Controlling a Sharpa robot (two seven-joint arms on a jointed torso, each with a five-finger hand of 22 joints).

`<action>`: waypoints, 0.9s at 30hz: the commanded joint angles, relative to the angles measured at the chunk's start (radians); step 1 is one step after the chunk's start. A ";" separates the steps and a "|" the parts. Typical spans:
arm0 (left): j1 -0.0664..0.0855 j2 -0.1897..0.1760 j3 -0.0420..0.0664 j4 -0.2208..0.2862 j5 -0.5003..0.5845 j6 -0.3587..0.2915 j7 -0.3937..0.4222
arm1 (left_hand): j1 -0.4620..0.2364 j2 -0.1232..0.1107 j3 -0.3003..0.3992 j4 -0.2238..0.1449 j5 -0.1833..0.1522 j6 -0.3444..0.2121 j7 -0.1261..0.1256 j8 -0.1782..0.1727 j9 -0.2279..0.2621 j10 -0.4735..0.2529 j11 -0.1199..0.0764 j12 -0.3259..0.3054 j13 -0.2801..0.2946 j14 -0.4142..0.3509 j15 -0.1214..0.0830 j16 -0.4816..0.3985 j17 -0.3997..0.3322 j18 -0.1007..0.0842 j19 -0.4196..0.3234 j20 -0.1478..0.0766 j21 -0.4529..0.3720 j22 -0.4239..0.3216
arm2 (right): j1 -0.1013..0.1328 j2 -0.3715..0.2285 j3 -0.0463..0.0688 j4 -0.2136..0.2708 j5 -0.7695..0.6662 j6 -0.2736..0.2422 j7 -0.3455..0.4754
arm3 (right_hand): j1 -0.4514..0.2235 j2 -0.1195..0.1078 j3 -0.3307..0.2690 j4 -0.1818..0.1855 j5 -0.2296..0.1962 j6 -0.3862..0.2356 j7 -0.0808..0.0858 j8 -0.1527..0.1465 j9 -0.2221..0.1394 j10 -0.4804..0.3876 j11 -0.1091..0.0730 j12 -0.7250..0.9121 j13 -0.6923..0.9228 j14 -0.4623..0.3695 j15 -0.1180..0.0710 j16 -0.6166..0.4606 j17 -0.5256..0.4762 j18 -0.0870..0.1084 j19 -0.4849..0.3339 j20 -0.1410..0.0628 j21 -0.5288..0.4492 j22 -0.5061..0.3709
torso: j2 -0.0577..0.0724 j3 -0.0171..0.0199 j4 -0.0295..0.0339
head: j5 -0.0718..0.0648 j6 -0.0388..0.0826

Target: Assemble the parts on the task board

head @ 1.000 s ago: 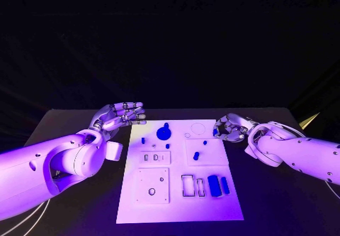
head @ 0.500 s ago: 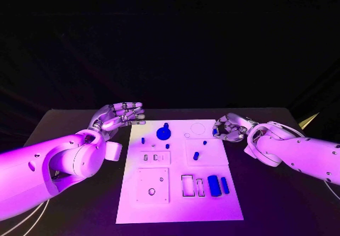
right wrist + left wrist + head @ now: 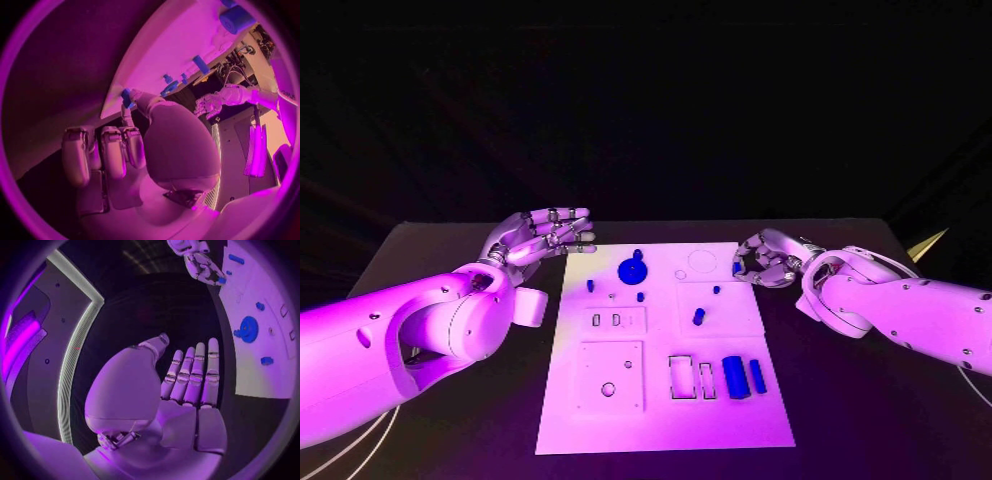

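The white task board (image 3: 661, 400) lies in the middle of the black table. On it are a blue gear (image 3: 633, 268), small blue pegs (image 3: 698, 317) and two blue blocks (image 3: 736, 377) near the front right. My right hand (image 3: 769, 258) hovers at the board's far right edge. It pinches a small blue part (image 3: 127, 96) between thumb and a fingertip, and the part (image 3: 222, 280) also shows in the left wrist view. My left hand (image 3: 545, 235) is raised beside the board's far left corner. Its fingers (image 3: 194, 375) are straight and hold nothing.
The board has empty rectangular recesses (image 3: 684, 377) near the front and a round hole (image 3: 704, 262) at the far end. Bare black table (image 3: 459, 260) lies on both sides of the board.
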 commanded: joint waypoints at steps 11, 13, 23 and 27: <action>0.001 0.001 0.001 -0.001 0.003 0.015 0.003 | 0.001 0.001 0.000 -0.006 -0.005 -0.005 0.075 -0.006 -0.001 -0.003 0.001 -0.002 0.001 -0.007 0.001 -0.003 0.001 0.006 -0.008 0.001 0.006 0.001 | 0.002 -0.007 0.000 0.026 0.002 -0.113 -0.025 | -0.016 0.018 0.015 0.000 0.016 0.002 -0.011 0.011 0.020 0.060 -0.007 0.005 0.214 0.104 -0.011 0.006 0.263 -0.018 0.076 -0.010 0.012 0.230 | -0.002 -0.0004 -0.0005 | 0.001 0.000; 0.001 0.001 0.001 -0.002 0.003 0.016 0.003 | 0.001 0.001 0.000 -0.006 -0.005 -0.005 0.075 -0.006 -0.001 -0.003 0.001 -0.002 0.001 -0.007 0.001 -0.003 0.001 0.006 -0.008 0.001 0.006 0.001 | 0.006 -0.009 0.000 0.036 0.000 -0.120 -0.033 | -0.016 0.018 0.015 0.000 0.016 0.002 -0.011 0.011 0.020 0.060 -0.007 0.005 0.214 0.104 -0.011 0.006 0.263 -0.018 0.076 -0.010 0.012 0.230 | -0.002 -0.0007 0.0000 | 0.000 0.000; 0.001 0.003 0.001 -0.008 0.003 0.016 0.002 | 0.001 0.002 0.001 -0.008 -0.005 -0.005 0.076 -0.007 -0.001 -0.004 0.001 -0.002 0.001 -0.009 0.001 -0.004 0.002 0.006 -0.011 0.001 0.008 0.002 | 0.046 -0.028 0.001 0.199 -0.026 -0.113 -0.184 | -0.034 0.028 0.025 0.001 0.013 -0.021 -0.004 0.005 0.021 0.049 -0.002 -0.007 0.203 0.104 -0.006 0.006 0.263 -0.016 0.072 -0.008 0.004 0.225 | -0.009 -0.0034 -0.0055 | 0.000 -0.002; 0.001 0.007 0.000 -0.015 0.003 0.018 0.001 | 0.001 0.002 0.001 -0.008 -0.005 -0.005 0.076 -0.007 -0.001 -0.004 0.001 -0.002 0.001 -0.009 0.001 -0.004 0.002 0.006 -0.011 0.001 0.008 0.002 | 0.051 -0.008 0.001 0.274 -0.049 -0.111 -0.247 | -0.033 0.031 0.030 -0.002 0.018 -0.022 -0.004 0.006 0.022 0.048 -0.002 -0.009 0.202 0.104 -0.006 0.006 0.263 -0.016 0.072 -0.008 0.004 0.225 | -0.013 -0.0028 -0.0078 | 0.004 -0.009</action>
